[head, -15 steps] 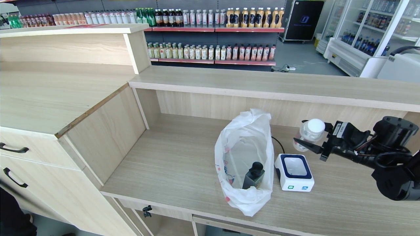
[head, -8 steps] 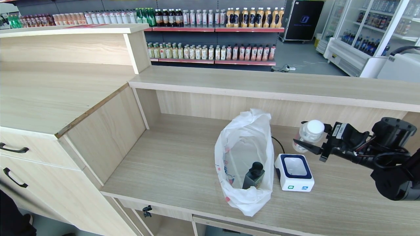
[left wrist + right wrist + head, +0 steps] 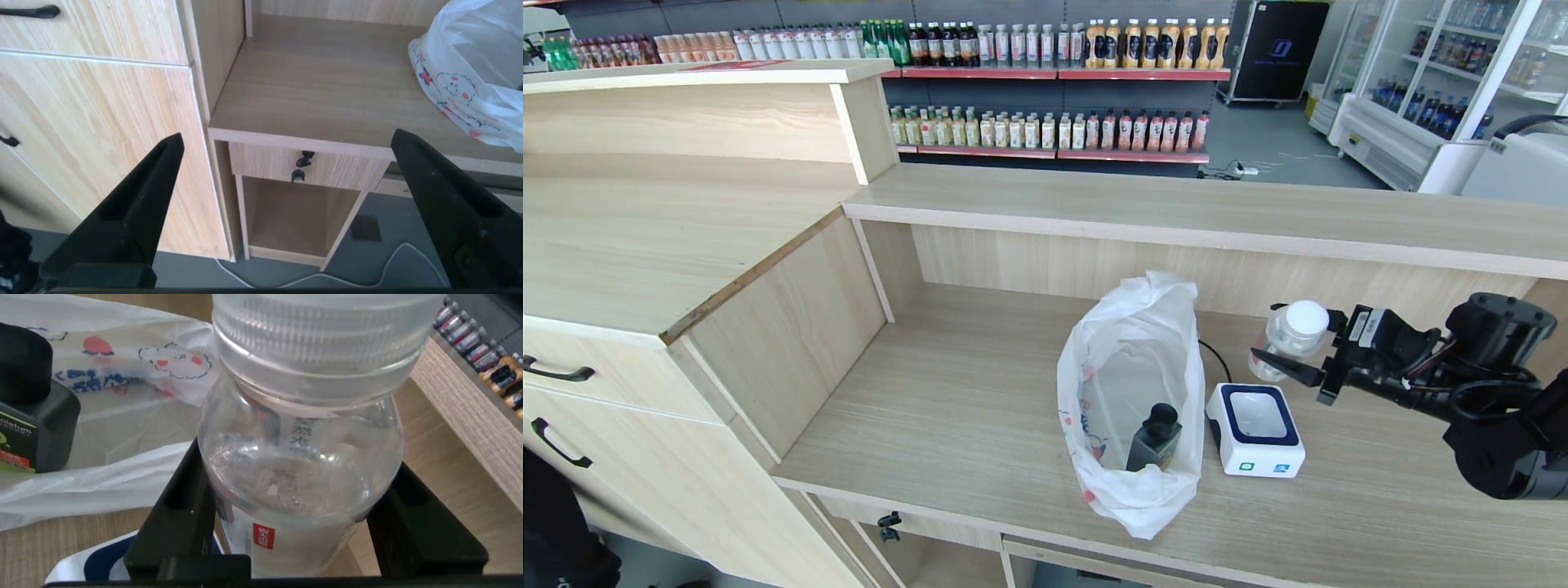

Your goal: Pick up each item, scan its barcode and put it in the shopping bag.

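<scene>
My right gripper is shut on a clear plastic bottle with a white lid, holding it just above and behind the white barcode scanner. Up close, the bottle sits between the black fingers, with its label facing the wrist camera. The white shopping bag stands open to the left of the scanner, with a dark bottle inside it. The bag and the dark bottle lie beyond the clear bottle. My left gripper is open and holds nothing, high in front of the counter's left corner.
The wooden counter has a raised ledge behind it and a tall cabinet side on the left. A scanner cable runs behind the bag. A locked drawer sits under the counter's front edge.
The right gripper and the bottle have barely moved. Nothing else moved.
</scene>
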